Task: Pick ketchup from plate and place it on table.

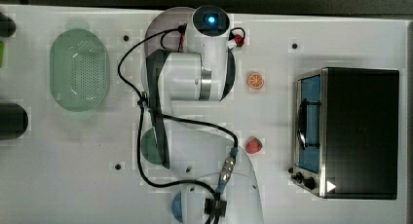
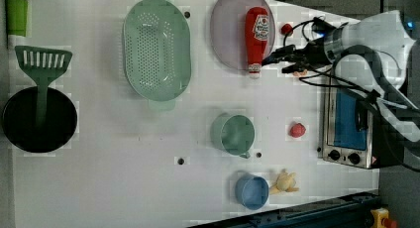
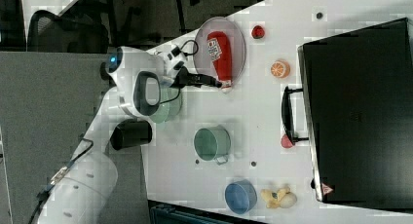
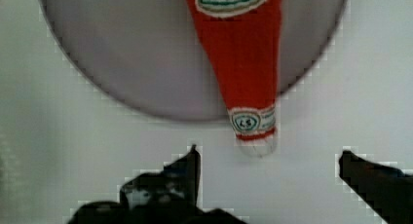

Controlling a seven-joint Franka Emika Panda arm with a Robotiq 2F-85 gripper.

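White worktop (image 2: pixel 99 178), wide and flat. Mauve-grey plate (image 2: pixel 225 34) at 12 o'clock in the left view. Ketchup (image 2: pixel 256 37) flat on plate toward its 3 o'clock rim, whitish cap overhanging onto worktop at 6 o'clock. Hand (image 4: pixel 268 158) spread fully wide, holding nothing, fingers either side of the cap. Best advanced along the bottle to the thicker body, centred, lowered near plate level before closing; neck likely slippery.

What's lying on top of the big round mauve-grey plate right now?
A red ketchup bottle lies flat on the mauve-grey plate, its whitish cap poking past the rim over the white table. The plate surface beneath the bottle is covered. The open gripper sits just off the cap.
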